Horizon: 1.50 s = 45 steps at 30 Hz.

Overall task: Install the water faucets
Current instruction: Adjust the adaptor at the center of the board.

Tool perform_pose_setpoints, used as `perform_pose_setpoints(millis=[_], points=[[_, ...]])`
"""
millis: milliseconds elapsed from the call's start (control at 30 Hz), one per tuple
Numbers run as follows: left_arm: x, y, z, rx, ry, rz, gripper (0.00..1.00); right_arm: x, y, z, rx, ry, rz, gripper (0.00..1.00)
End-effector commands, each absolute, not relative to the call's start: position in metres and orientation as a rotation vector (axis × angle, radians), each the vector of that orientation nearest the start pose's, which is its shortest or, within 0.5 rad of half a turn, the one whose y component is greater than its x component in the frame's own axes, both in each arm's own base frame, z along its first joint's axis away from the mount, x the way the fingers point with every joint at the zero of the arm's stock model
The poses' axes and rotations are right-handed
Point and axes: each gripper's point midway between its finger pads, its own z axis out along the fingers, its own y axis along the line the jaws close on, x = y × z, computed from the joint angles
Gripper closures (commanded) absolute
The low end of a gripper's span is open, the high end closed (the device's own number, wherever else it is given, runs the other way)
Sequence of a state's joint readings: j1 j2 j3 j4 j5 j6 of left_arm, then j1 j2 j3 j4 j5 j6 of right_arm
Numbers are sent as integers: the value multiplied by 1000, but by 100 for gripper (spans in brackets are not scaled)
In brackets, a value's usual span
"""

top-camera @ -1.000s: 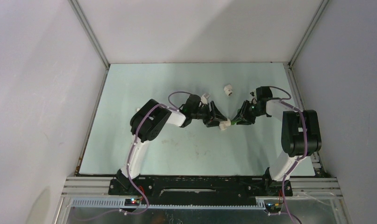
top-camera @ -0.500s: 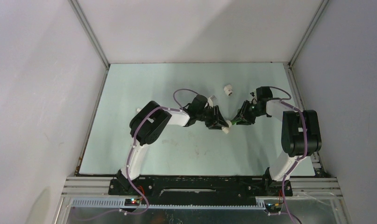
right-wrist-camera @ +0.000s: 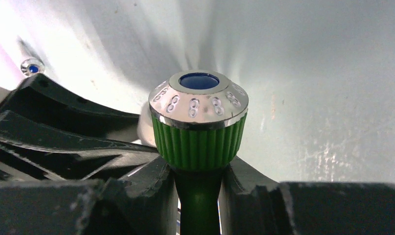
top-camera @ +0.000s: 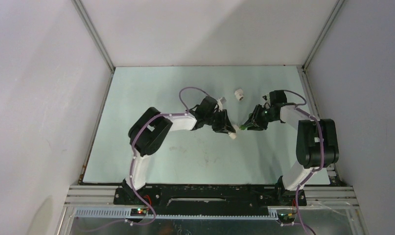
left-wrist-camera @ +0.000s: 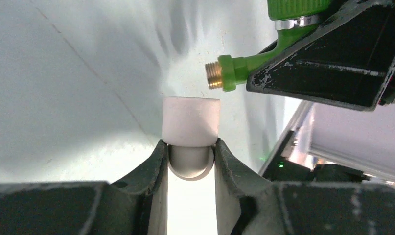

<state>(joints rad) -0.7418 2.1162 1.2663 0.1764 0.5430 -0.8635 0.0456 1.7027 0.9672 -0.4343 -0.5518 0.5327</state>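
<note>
My right gripper [top-camera: 245,126] is shut on the green faucet [right-wrist-camera: 199,129], clamping its neck just below the ribbed knob with the chrome and blue cap. My left gripper [top-camera: 228,130] is shut on a short white pipe fitting [left-wrist-camera: 191,122]. In the left wrist view the faucet's brass threaded end [left-wrist-camera: 214,76] points left, just above and right of the fitting's open mouth, with a small gap between them. A small white piece with a grey end [top-camera: 221,101] is part of the left wrist.
A second stubby white fitting [top-camera: 239,94] stands on the pale green table [top-camera: 164,157] behind the two grippers. Grey walls enclose the table on the left, back and right. A metal rail runs along the near edge.
The fitting and the green faucet's tip were touching one second ago. The left arm has stretched out and turned, and the fitting now sits slightly lower and left, apart from the faucet's tip.
</note>
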Motion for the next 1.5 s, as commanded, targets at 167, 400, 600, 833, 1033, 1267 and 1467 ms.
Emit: perform_pose_setpoints(millis=[167,400,600,833,1033,1267,1467], points=[[292,-348,99,626,2393,-852,100,319,132,112,263,2585,959,100],[289,-274,80,790,2348,-297,100,310,133,119,188,2592,914,100],[288,-265,49,846,2417,-57,100,310,134,117,192,2596,922,100],[285,-270,44,884,2405,68,58,310,132,118,195,2596,915,100],[273,-269,40,799,2447,-30,32,309,132,116,198,2602,921,100],[266,-284,60,527,2389,-509,15,307,132,115,192,2611,922,100],[271,-288,57,509,2378,-605,15,307,133,115,191,2613,939,100]])
